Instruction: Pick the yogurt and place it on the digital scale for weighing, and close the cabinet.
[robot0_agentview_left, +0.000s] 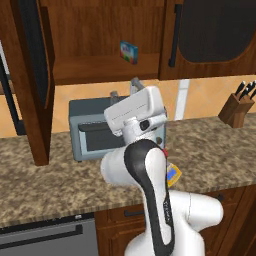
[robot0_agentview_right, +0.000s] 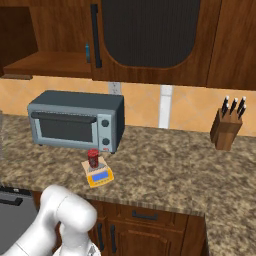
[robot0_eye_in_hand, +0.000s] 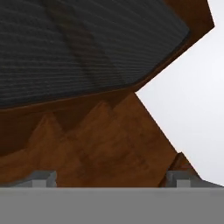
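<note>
Yogurt (robot0_agentview_right: 93, 158) upright on digital scale (robot0_agentview_right: 98, 175); cabinet (robot0_agentview_left: 30, 80) door open (left side) — gripper (robot0_eye_in_hand: 111, 177) fingers spread, released.

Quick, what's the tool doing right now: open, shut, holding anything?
Tool: open, holding nothing, its tips close to the cabinet door.

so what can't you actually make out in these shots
- digital scale, left base view: mostly hidden behind the arm, one corner shows.
- scale display, right base view: too small to read.
- yogurt, right base view: label pattern too small.
- blue-green box on the cabinet shelf: print too small.
- knife block, left base view: cut by the right edge.
- pincer, hand view: just the tips, spread wide apart, facing the cabinet door.
</note>
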